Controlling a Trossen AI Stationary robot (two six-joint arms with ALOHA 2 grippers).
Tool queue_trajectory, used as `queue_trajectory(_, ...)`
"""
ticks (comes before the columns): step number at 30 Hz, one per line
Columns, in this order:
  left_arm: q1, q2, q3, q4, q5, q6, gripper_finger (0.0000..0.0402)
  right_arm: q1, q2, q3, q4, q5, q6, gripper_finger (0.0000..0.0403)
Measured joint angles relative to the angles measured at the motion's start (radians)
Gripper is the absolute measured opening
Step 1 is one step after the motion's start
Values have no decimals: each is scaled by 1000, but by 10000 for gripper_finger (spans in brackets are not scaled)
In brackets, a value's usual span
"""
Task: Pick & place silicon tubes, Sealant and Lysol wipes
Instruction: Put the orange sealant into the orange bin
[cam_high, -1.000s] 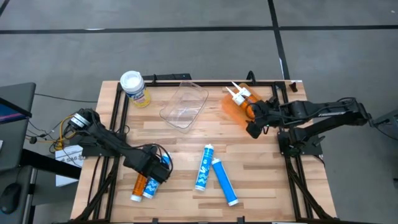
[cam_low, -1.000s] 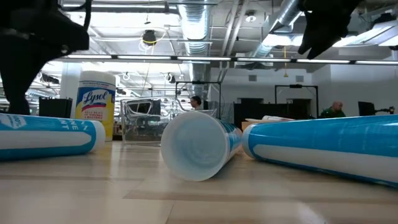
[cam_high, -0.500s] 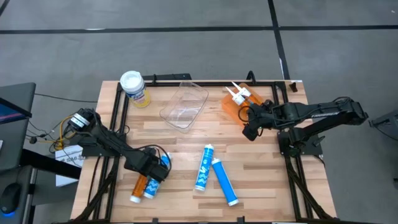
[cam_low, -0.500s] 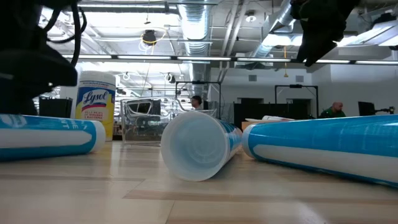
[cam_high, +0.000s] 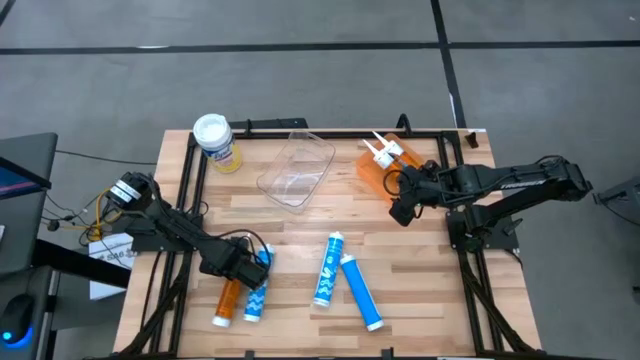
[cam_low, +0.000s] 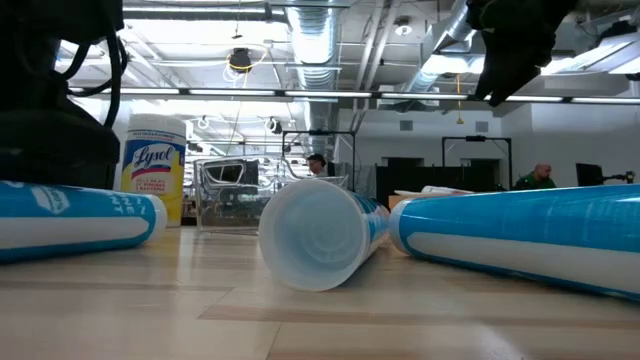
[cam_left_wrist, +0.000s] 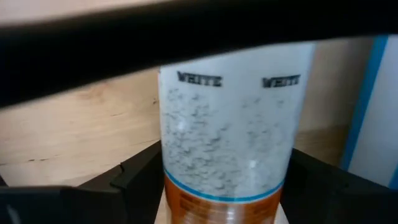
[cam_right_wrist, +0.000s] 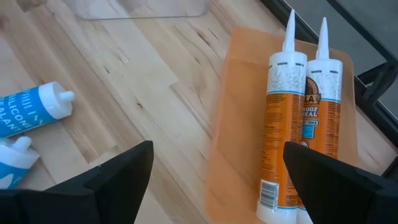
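An orange cartridge with a white label (cam_high: 227, 298) lies on the table at the near left. A blue cartridge (cam_high: 257, 296) lies beside it. My left gripper (cam_high: 238, 268) is low over the orange cartridge's rear part and closing on it (cam_left_wrist: 227, 124). My right gripper (cam_high: 400, 208) is open and empty above the table, beside an orange tray (cam_high: 372, 172). The tray holds two orange cartridges (cam_right_wrist: 277, 118). The Lysol wipes canister (cam_high: 215, 140) stands upright at the far left. It also shows in the low view (cam_low: 153, 165). My left gripper has one finger on each long side of the orange cartridge's body (cam_left_wrist: 180, 168), at the white-labelled part. The fingers come from above and lie across the cartridge. The cartridge lies on the table.
A clear plastic container (cam_high: 296, 168) sits at the far middle. Two more blue cartridges (cam_high: 327, 268) (cam_high: 360, 290) lie side by side at the near middle. Black frame rails run along the table's left, right and far edges.
My left gripper has come down over the orange cartridge. The blue cartridge beside it has slid a little toward the table's right, apart from the orange one. My right gripper has barely moved.
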Motion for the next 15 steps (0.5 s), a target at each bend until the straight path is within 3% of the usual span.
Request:
queue_trajectory(5,1,4,21,-40,3,0,200,2,0,0,3,0,-9,352)
queue_trajectory(15,-1,11,131,-291,-8,51,196,1,0,0,3,0,-10,349)
